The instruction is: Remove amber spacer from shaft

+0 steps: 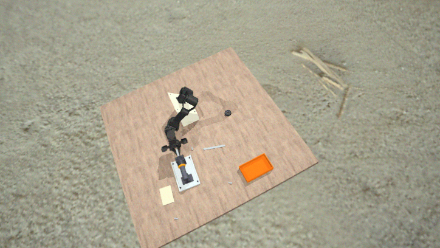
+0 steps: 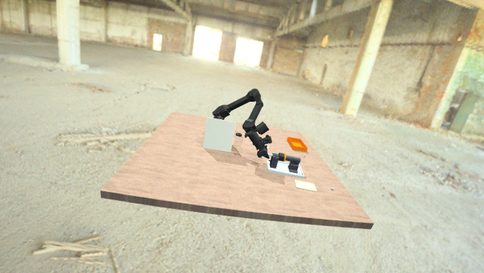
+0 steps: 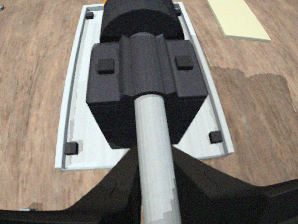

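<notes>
My gripper (image 1: 177,149) (image 2: 267,156) (image 3: 150,152) is shut on the pale grey shaft (image 1: 177,152) (image 3: 150,120), just outside the near support block (image 2: 273,162) (image 3: 190,80). The shaft enters this block. Beyond it, dark spacers (image 1: 180,160) (image 2: 281,156) sit in line with the shaft. The amber spacer (image 1: 181,165) (image 2: 285,156) is in line between them and the dark barrel of the big housing block (image 1: 186,178) (image 2: 293,165). Only a sliver of amber shows at the top of the wrist view. The white base plate (image 1: 191,168) (image 2: 283,167) (image 3: 75,122) carries both blocks. The shaft's inner part is hidden.
An orange tray (image 1: 256,168) (image 2: 297,144) stands to the right of the plate. A silver bar (image 1: 214,147), a black ring (image 1: 226,113) (image 2: 238,134) and a cream card (image 1: 166,195) (image 2: 305,185) (image 3: 240,20) lie on the table. A pale upright panel (image 2: 219,134) stands near the arm's base.
</notes>
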`<state>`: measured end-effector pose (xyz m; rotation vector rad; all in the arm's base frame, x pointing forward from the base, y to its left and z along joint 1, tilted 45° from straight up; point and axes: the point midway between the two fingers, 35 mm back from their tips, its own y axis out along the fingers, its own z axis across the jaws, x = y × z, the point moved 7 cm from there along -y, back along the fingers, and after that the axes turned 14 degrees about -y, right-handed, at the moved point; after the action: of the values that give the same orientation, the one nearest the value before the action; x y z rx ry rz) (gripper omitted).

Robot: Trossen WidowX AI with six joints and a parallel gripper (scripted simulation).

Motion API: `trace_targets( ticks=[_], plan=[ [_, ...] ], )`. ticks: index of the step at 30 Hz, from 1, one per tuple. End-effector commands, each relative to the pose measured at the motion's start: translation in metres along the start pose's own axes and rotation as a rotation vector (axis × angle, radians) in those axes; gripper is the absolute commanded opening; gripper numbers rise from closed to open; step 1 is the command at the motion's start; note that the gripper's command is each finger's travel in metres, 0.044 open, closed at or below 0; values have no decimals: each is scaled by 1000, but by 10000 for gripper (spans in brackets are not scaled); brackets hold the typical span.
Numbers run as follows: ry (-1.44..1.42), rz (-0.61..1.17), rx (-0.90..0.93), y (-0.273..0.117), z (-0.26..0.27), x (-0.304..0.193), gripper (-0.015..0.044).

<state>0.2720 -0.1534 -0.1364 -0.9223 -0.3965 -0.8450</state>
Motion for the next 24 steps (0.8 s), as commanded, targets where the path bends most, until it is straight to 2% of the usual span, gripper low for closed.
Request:
trace_targets(
  ticks=[1,24],
  plan=[
    [-1,1,3,-2,1,-2,0],
    [-1,1,3,-3,1,-2,0]
  ],
)
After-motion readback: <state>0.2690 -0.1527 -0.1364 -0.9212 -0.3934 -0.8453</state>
